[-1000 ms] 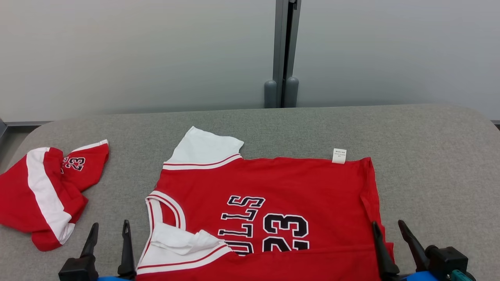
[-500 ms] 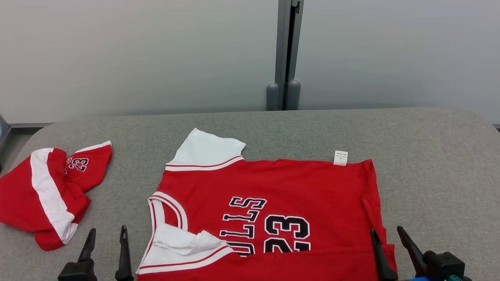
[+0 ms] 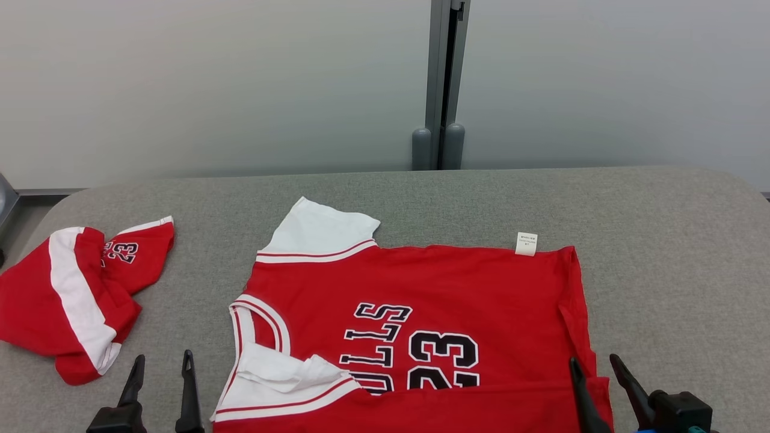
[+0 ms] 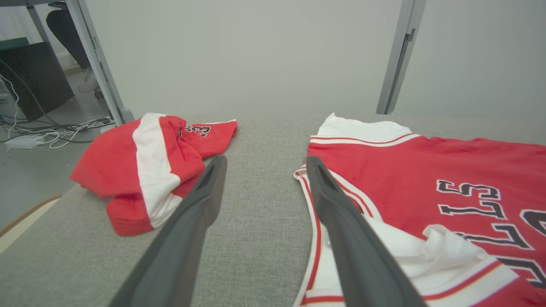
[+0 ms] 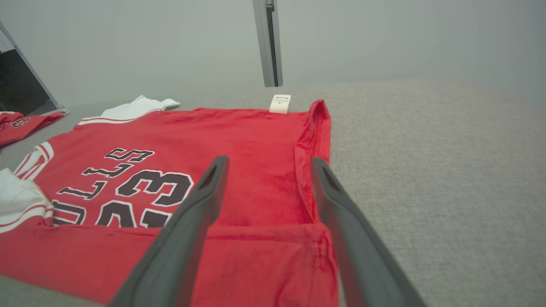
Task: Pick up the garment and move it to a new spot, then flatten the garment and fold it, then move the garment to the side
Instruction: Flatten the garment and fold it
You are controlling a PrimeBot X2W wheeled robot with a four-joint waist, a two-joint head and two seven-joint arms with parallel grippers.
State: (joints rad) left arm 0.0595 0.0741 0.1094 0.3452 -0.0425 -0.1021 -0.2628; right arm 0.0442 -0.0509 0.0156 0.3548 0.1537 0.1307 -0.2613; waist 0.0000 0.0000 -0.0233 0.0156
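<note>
While mostly flat, jersey beside left pincer

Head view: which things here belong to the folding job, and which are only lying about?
For the job: red jersey, spread between the grippers, near edge already folded over; left gripper and right gripper, jaws open; grey table.
Lying about: crumpled red and white garment at the table's left; grey post behind the table.
</note>
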